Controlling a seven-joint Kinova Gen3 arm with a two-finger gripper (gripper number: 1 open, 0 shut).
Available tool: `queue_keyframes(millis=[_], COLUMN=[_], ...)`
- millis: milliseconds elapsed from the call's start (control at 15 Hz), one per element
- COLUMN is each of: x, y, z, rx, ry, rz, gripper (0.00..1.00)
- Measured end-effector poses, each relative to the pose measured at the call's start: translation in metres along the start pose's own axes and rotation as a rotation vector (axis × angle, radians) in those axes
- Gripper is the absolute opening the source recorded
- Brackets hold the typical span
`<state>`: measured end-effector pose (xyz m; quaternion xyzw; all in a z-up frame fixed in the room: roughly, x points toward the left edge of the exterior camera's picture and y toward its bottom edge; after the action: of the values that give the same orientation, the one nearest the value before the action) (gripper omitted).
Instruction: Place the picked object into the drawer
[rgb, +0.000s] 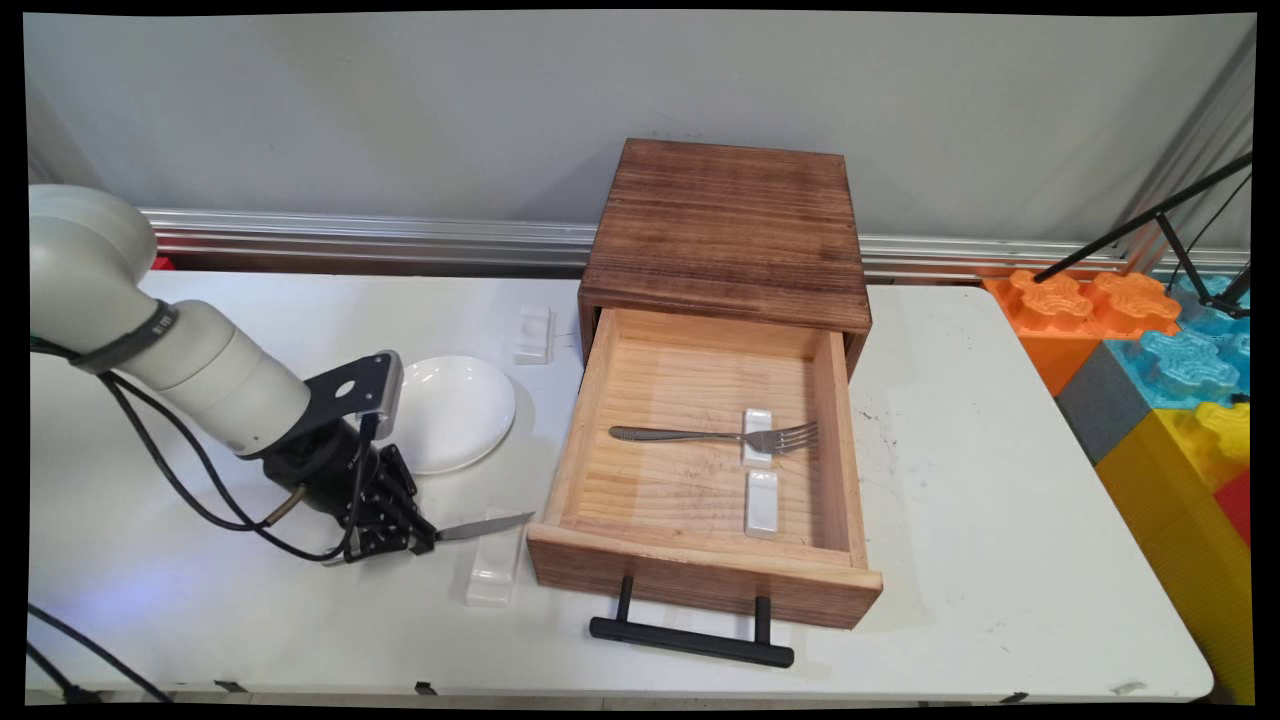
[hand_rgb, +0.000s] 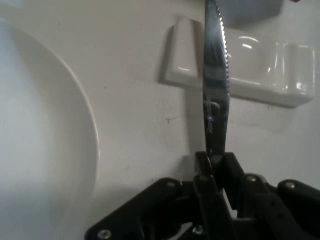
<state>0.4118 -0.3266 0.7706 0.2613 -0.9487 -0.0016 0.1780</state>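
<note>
**Knife Gripped Low Over Ceramic Rest, Beside Open Drawer**

Seen at the near left of the white surface (rgb: 950, 520): black pincer (rgb: 415, 540) clamped on a serrated table knife (rgb: 485, 526), fingers (hand_rgb: 207, 167) pinched tight at the handle end of the blade. Blade stretched straight out from the fingertips, long axis running toward the drawer's front left corner, tip close to that corner though apart from it. Held on edge in the hand view, teeth along one side, polished steel mirroring the surroundings. Directly beneath, a small white ceramic rest (rgb: 494, 572), lying crosswise under the blade; from the hand view, the knife passing over it near one end, contact impossible to judge. Behind the pincer, a round white plate (rgb: 455, 412), just beside the wrist. Farther back on the surface, a second white rest (rgb: 533, 334). To the right, a wooden box (rgb: 725, 230) with its drawer (rgb: 700, 480) pulled wide open by a black handle (rgb: 690, 640); inside, a fork (rgb: 715, 436) propped with its neck on one white rest (rgb: 757, 436), another rest (rgb: 761, 503) lying unused just nearer the front.
</note>
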Motion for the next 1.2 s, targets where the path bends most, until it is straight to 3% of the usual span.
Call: queue_keyframes(millis=[800, 1200], x=[0.02, 0.047], y=[-0.001, -0.007], z=[-0.051, -0.085], rx=[-0.018, -0.01], ry=[-0.011, -0.01], rz=[-0.002, 0.015], gripper=[0.0, 0.0])
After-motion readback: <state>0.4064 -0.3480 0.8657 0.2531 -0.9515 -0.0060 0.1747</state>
